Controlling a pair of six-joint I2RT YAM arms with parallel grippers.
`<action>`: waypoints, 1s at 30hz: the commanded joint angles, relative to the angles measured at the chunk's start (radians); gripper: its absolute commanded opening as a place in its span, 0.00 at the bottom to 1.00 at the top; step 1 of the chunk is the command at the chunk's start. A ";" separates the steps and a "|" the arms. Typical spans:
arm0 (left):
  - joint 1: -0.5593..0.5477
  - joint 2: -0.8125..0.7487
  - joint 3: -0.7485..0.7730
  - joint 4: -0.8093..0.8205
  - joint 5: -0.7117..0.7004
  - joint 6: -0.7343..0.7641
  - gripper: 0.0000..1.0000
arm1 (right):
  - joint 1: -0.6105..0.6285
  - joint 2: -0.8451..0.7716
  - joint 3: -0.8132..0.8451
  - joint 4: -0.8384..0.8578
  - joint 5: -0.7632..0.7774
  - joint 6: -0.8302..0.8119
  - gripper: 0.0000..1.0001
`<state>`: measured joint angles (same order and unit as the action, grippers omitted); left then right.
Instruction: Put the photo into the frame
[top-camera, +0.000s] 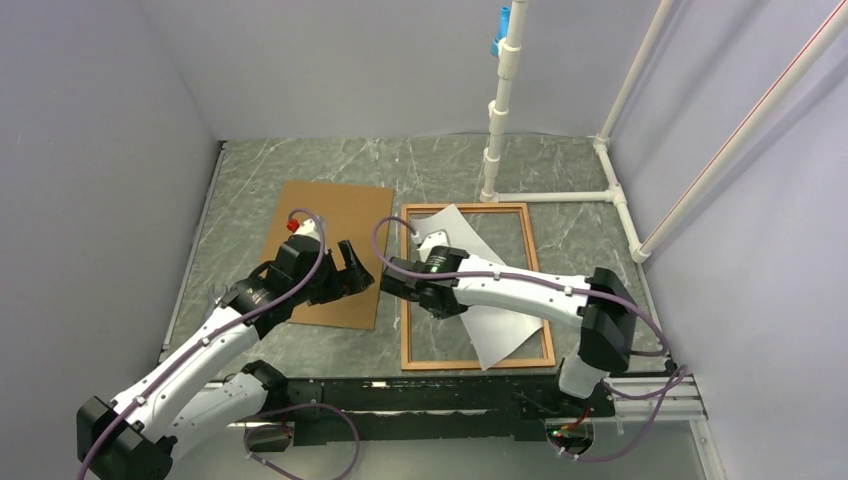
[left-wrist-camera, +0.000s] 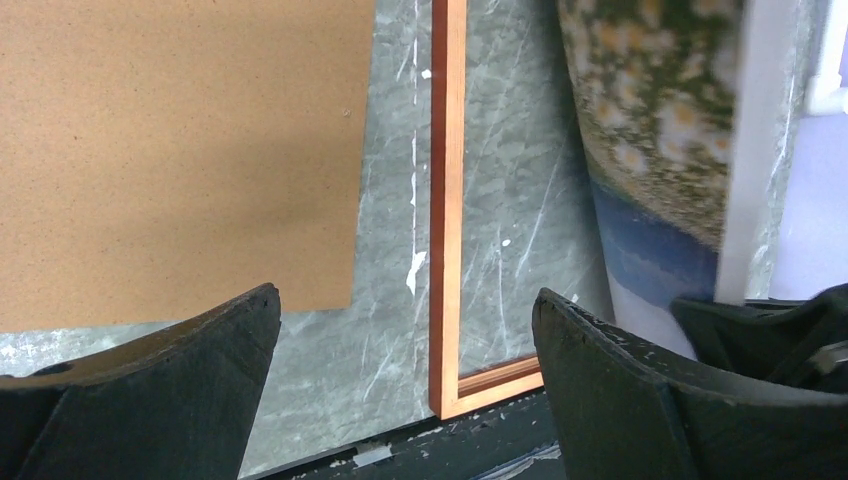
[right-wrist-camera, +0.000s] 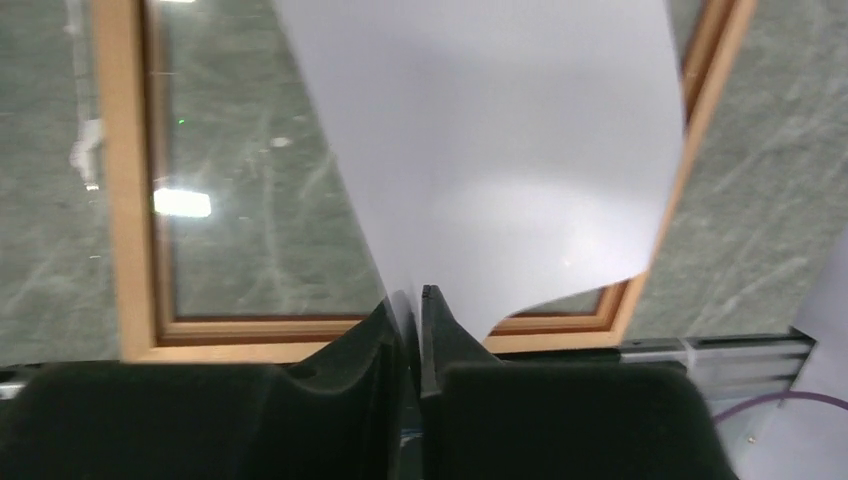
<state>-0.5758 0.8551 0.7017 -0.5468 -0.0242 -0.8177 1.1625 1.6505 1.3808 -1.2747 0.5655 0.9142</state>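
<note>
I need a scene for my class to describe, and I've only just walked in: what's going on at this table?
The right gripper pinches an edge of the photo, which lies white back up, skewed across the frame and not seated in it. The left gripper hangs open over the edge of the brown backing board, left of the frame.

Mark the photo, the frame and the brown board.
photo (top-camera: 505, 330): top view, white back, near part.
frame (left-wrist-camera: 447, 200): left wrist view, long wooden rail.
board (top-camera: 330, 240): top view, bare middle.
</note>
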 joint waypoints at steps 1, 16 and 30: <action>-0.002 -0.005 0.021 0.013 0.015 -0.001 0.99 | 0.025 0.091 0.087 0.130 -0.073 -0.066 0.17; 0.006 -0.046 0.008 -0.038 -0.021 -0.025 0.99 | -0.047 0.288 0.332 0.281 -0.177 -0.171 0.24; 0.215 -0.125 -0.289 0.309 0.307 -0.067 0.99 | -0.205 -0.062 -0.153 0.721 -0.572 -0.160 0.91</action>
<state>-0.4061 0.7322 0.4858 -0.4332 0.1257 -0.8600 1.0218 1.7229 1.3388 -0.7124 0.1246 0.7376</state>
